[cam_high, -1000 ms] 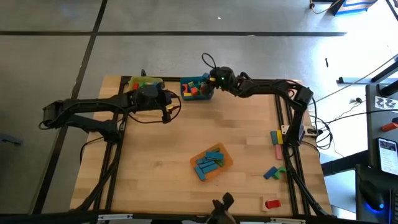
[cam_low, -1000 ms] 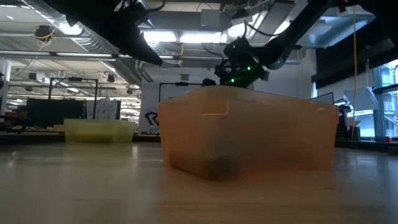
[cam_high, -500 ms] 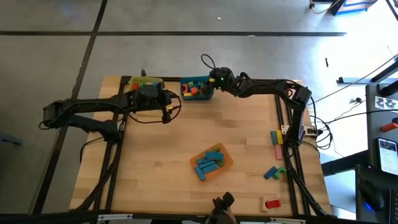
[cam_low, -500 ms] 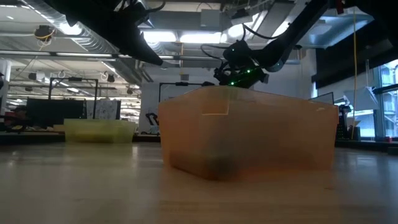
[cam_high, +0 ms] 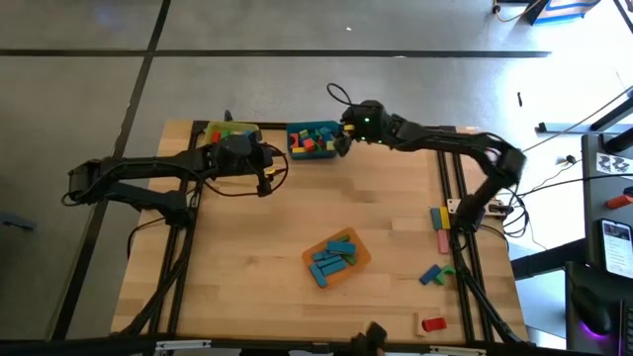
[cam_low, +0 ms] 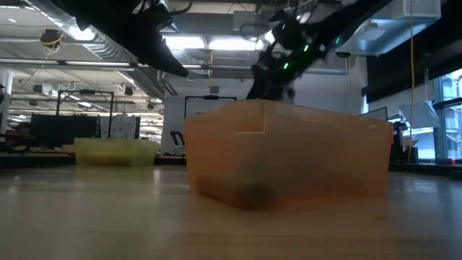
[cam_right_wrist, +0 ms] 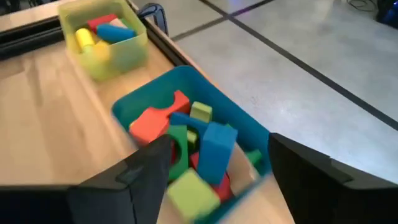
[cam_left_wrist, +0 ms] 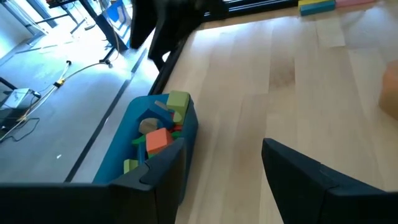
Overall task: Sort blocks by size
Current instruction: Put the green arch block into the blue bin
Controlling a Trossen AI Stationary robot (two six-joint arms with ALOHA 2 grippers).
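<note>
Three bins sit on the wooden table (cam_high: 257,247): an orange bin (cam_high: 336,259) near the front edge holding blue blocks, a teal bin (cam_high: 313,139) at the middle of the back edge heaped with mixed blocks (cam_right_wrist: 186,140), and a yellow bin (cam_high: 229,132) toward the back left corner; several loose blocks (cam_high: 437,227) lie along the right edge, with a red block (cam_high: 432,323) near the front right corner. Right gripper (cam_high: 345,135) hangs over the teal bin's right end, fingers spread and empty; left gripper (cam_high: 265,166) waits between yellow and teal bins, open and holding nothing. My worry: the teal heap stands high, so a block could slide over the rim; a low sweep by either gripper might also nudge that bin toward the back edge.
</note>
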